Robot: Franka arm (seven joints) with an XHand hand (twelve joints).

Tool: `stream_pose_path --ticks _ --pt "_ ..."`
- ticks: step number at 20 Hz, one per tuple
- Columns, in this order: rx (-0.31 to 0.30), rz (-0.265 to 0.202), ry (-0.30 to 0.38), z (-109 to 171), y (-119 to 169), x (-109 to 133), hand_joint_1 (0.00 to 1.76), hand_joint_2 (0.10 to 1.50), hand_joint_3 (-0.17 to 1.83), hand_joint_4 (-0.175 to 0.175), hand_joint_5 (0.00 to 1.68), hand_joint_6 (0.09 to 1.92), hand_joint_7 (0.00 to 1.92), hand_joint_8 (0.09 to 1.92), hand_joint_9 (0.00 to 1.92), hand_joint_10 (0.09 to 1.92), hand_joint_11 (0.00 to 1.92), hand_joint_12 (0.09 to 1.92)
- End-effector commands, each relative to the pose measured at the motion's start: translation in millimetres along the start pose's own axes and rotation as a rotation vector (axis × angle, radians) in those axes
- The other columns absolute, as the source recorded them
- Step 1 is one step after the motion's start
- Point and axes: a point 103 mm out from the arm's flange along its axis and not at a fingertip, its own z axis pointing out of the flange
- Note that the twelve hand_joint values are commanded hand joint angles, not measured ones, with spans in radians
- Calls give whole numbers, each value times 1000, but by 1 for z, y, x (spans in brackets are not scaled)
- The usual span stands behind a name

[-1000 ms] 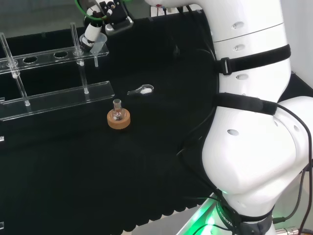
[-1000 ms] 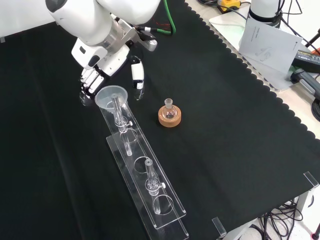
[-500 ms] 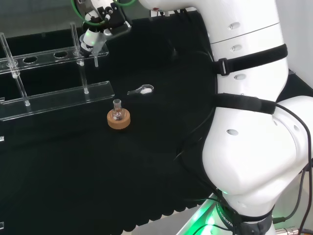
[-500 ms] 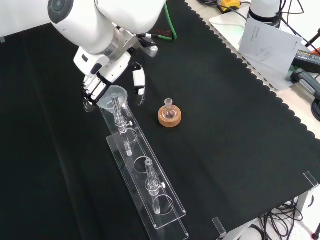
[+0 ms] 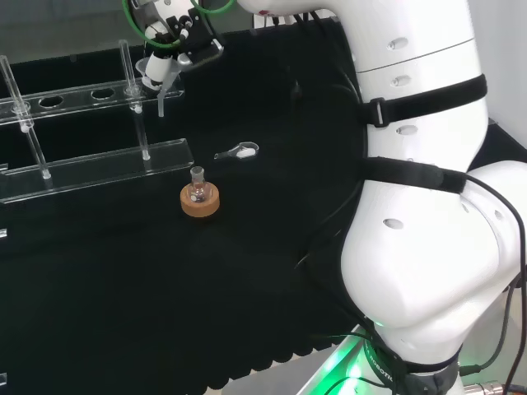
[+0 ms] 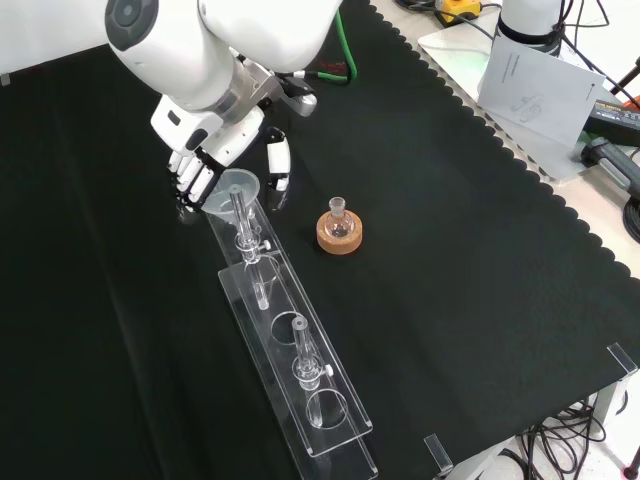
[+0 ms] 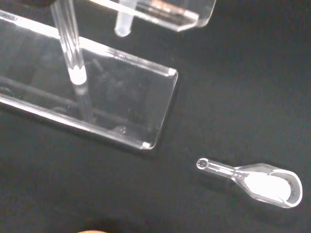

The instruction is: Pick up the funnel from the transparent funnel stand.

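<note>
The clear funnel (image 6: 237, 188) sits in the end hole of the transparent funnel stand (image 6: 290, 345), tilted, its stem hanging below the upper shelf (image 5: 160, 100). My hand (image 6: 214, 140) is right at it from above. The fingers (image 6: 193, 180) touch the rim on the front view's left. The thumb (image 6: 278, 168) stands straight a short way off on the other side. In the head view the hand (image 5: 167, 29) hangs over the funnel (image 5: 156, 76) at the stand's (image 5: 90, 167) right end. The wrist view has the funnel's stem tip (image 7: 123, 25) above the stand's base plate (image 7: 112, 97).
A cork ring with a small round flask (image 6: 338, 229) stands on the cloth just right of the stand in the front view. A small clear scoop with white powder (image 5: 239, 151) (image 7: 262, 182) lies near the stand's end. Papers and cables (image 6: 535, 80) lie beyond the cloth's edge.
The hand has closed in on the funnel and dropped a little. The funnel has tipped and shifted slightly to the right in the front view, with the fingers now against its rim.
</note>
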Motion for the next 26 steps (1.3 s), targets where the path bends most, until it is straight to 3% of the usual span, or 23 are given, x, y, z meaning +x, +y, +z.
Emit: stream_pose_path --ticks 1,5,8,17,26 --pt "-137 49 -82 -6 -6 -1 701 787 394 -51 576 120 520 794 739 662 446 1335" --pt "-217 60 -129 -17 -17 3 769 799 448 -53 673 473 688 847 891 652 503 1281" --pt "-231 69 -151 -28 -28 2 794 799 468 -49 682 634 718 875 924 673 525 1271" --pt "-277 126 -191 -58 -82 -6 804 795 486 -45 688 716 721 893 941 696 536 1267" --pt "-276 244 -216 -64 -152 -8 803 792 494 -44 681 733 708 892 942 702 538 1268"
